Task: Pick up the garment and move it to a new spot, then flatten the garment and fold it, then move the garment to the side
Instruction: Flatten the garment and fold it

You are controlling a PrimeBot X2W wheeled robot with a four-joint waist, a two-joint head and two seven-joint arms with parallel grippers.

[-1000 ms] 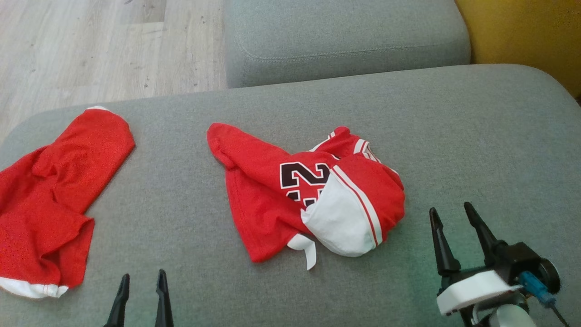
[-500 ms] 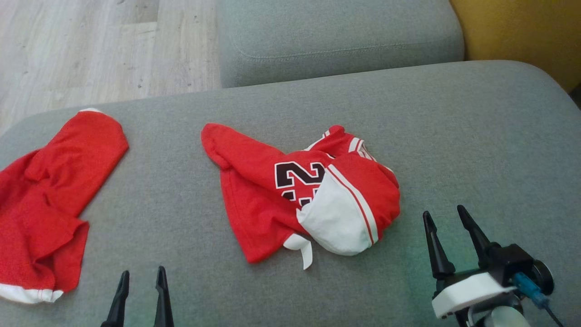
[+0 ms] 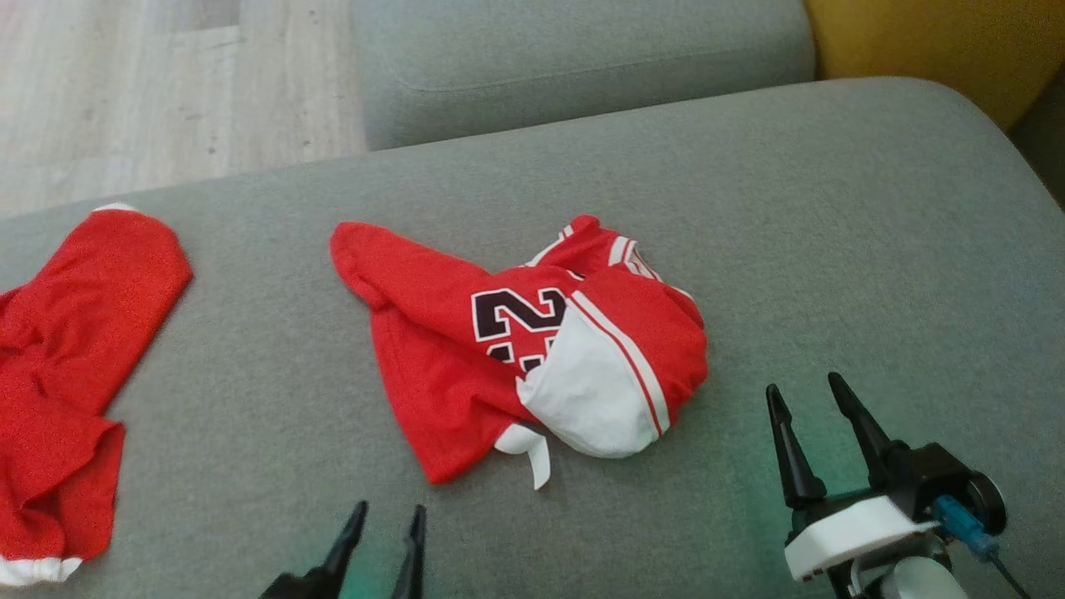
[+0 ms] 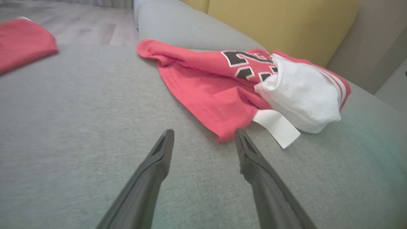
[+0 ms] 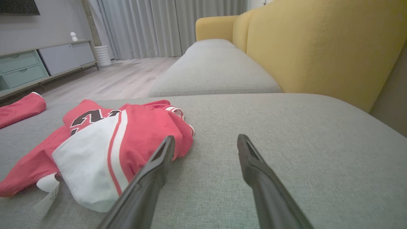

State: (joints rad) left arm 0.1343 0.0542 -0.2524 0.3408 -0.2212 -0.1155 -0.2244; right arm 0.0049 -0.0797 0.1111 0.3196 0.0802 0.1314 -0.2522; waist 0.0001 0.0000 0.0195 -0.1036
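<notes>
Your left gripper [image 3: 389,507], fingers parted and empty, has advanced toward the near hem of the red number jersey [image 3: 433,366]. In its wrist view one fingertip sits just beside the hem corner, near the white label [image 4: 276,127]. Your right gripper [image 3: 803,384], likewise open and holding nothing, stands just off the jersey's right side. The jersey lies crumpled mid-way across the grey sofa seat [image 3: 832,249], with a second red garment [image 3: 66,333] well apart. The head camera has also shifted. Judged: pickup approach, no grasp yet.
</notes>
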